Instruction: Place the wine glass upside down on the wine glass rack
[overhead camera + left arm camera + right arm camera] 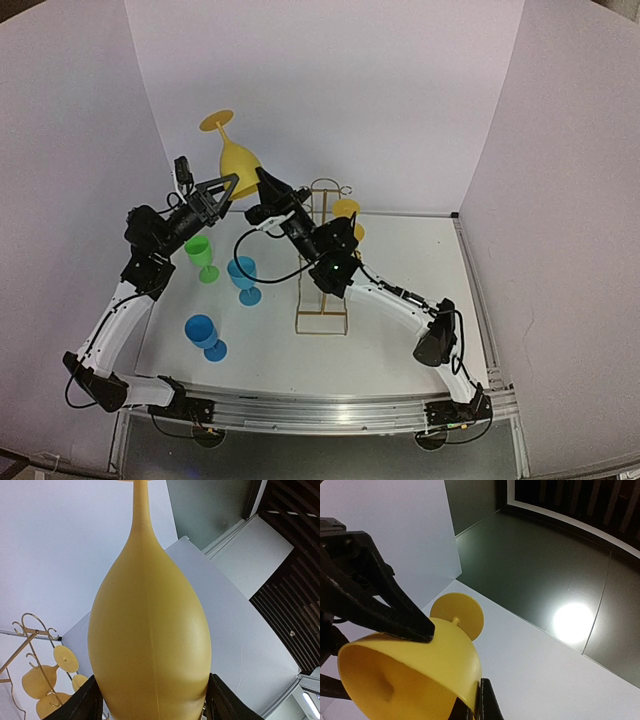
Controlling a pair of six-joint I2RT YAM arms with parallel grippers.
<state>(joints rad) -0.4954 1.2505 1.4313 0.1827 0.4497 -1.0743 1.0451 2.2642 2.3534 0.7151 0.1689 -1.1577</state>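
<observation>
Both arms are holding the yellow plastic wine glass (240,158) in the air, foot uppermost and tilting left, well above the table and left of the gold wire wine glass rack (321,312). The left gripper (228,186) is straddling the bowl, its fingers (85,705) standing wide and seemingly pressing on both flanks. The right gripper (265,182) is pinching the thin rim wall between fingers closed almost together. This is reading as a hand-over or joint carry toward the rack. One arm should be taking the full weight before the other lets go, since the smooth, tapering bowl could be slipping out of a wide grasp. The stem then needs sliding into a free loop, foot above the wire and bowl hanging down. The rack is already carrying two other yellow glasses (347,212), and the right forearm is lying across the frame, so clearing that first seems wise. The white table (400,260) is also bearing a green plastic glass (200,252), a light-blue plastic glass (243,272) and a dark-blue plastic glass (203,332), all apparently standing. White panels (330,90) are walling in three sides. The wrist views are showing a dark slatted ceiling and a glaring lamp (572,622).
</observation>
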